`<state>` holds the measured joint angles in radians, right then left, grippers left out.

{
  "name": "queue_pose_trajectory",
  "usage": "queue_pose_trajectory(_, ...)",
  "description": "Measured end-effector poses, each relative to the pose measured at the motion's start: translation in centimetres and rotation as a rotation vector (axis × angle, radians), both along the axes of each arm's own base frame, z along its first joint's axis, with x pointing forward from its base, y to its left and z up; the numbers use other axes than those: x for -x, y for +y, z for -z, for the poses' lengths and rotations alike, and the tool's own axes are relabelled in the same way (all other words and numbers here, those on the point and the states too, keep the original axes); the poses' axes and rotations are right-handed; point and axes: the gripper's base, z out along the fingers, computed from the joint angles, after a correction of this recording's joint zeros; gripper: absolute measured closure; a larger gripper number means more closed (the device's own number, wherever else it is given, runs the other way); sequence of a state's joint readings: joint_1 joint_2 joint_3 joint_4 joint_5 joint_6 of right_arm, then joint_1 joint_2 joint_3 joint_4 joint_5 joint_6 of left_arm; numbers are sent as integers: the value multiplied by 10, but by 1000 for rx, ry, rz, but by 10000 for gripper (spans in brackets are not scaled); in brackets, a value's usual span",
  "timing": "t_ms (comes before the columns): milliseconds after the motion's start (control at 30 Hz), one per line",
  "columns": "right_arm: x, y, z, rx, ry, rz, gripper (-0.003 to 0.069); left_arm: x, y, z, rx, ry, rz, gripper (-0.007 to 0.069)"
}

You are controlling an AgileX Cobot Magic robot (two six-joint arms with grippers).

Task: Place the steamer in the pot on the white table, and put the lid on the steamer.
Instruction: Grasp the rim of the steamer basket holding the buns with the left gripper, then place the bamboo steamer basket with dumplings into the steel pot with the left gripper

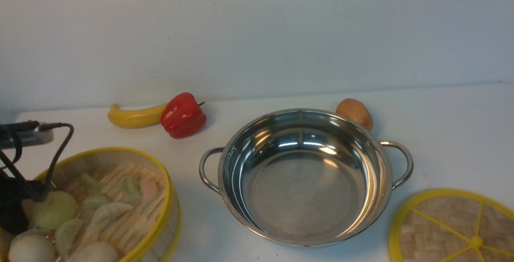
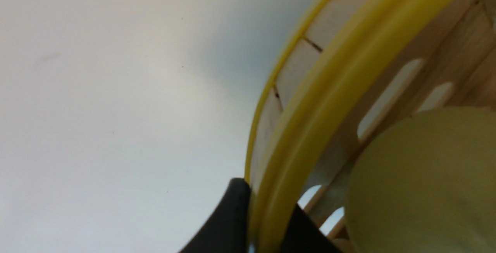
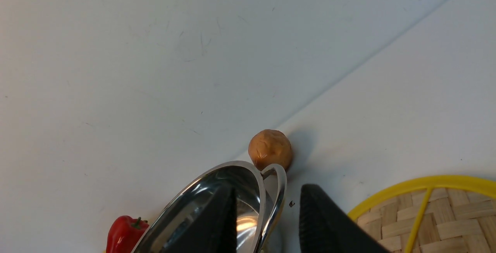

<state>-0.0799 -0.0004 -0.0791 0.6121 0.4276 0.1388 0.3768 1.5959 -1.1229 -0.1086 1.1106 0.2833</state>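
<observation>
Looking from the front, you find the loaded steamer (image 1: 108, 202) left of the pot (image 1: 301, 177); it is probably light, with thin bamboo. Left wrist: your left gripper (image 2: 266, 206) clamps its stiffer yellow rim. Right wrist: your right gripper (image 3: 269, 195) stands apart, well back from the pot's handle.

1. Front view: set between the arms, facing forward and down over the white table (image 1: 441, 133), at middle distance.
2. Left wrist view: hard against the steamer (image 2: 341, 82) rim, looking past the left gripper (image 2: 265, 202).
3. Right wrist view: behind the right gripper (image 3: 270, 189), farther back. The pot (image 3: 248, 177) and lid (image 3: 445, 214) ahead of it are shared with the front view.
</observation>
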Motion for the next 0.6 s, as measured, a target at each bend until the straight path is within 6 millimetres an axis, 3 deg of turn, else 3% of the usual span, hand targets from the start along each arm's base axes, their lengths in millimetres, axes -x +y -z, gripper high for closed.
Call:
queue_pose_trajectory(200, 0, 0, 0, 0, 0, 0, 414, -21, -21, -35, -19, -57, 62, 601)
queue_pose_trajectory(267, 0, 0, 0, 0, 1, 0, 414, -38, -53, -55, -31, -121, 134, 601)
queue_pose_trajectory(400, 0, 0, 0, 0, 1, -1, 414, -60, -101, -74, -22, -181, 232, 601)
queue_pose_trajectory(467, 0, 0, 0, 0, 3, -2, 414, -73, -120, -79, -15, -205, 266, 601)
queue_pose_trajectory(500, 0, 0, 0, 0, 3, -2, 414, -85, -143, -80, -6, -218, 310, 601)
queue_pose_trajectory(600, 0, 0, 0, 0, 3, -2, 414, -113, -185, -75, 5, -240, 383, 601)
